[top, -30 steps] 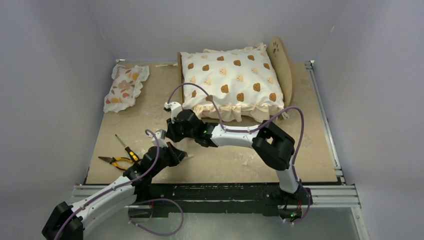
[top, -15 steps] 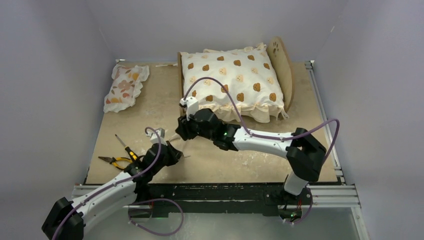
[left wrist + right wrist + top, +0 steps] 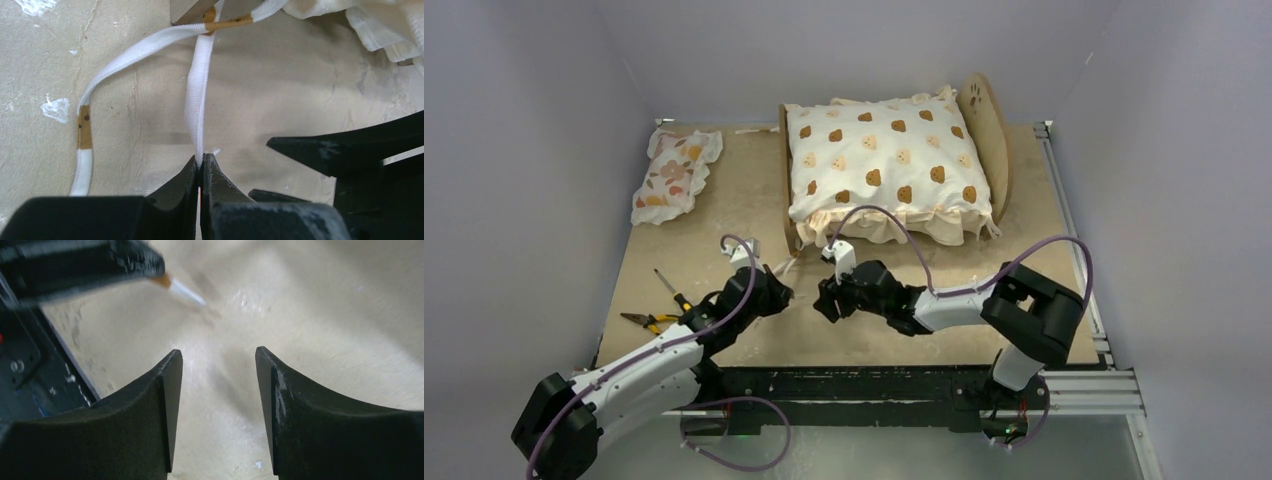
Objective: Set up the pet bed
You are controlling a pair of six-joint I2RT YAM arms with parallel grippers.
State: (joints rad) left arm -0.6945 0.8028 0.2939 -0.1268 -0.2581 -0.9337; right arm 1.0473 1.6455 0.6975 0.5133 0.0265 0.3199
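Tying stage of the bed set-up. The pet bed point(image 3: 987, 125) stands at the far edge of the tabletop point(image 3: 874, 335), right of centre, its paw-print headboard toward the right edge. The bear-print cushion point(image 3: 884, 160) already lies on it and hides the base. The left gripper point(image 3: 201, 162) is clamped on the free end of a white tie point(image 3: 197, 100). This tie runs nearly straight from the frame's near-left corner post point(image 3: 187, 9), where a tan band marks it, so it appears to be held under light tension, probably to keep it lifted and easy to reach. A second tie point(image 3: 125, 55) leaves the same corner and curves slack across the tabletop, touched by neither arm. The right gripper point(image 3: 217, 357) hangs just beside the left one, toward the near edge; its fingers point(image 3: 170, 390) stand apart with only bare tabletop between them, and it holds nothing. That spacing suits taking a tie for the knot, which judging by the loose ends is not yet made. The floral pillow point(image 3: 674, 172) waits at the far left corner, well apart from the bed. Pliers point(image 3: 652, 322) and a screwdriver point(image 3: 674, 293) lie near the near left corner, outside the working area.
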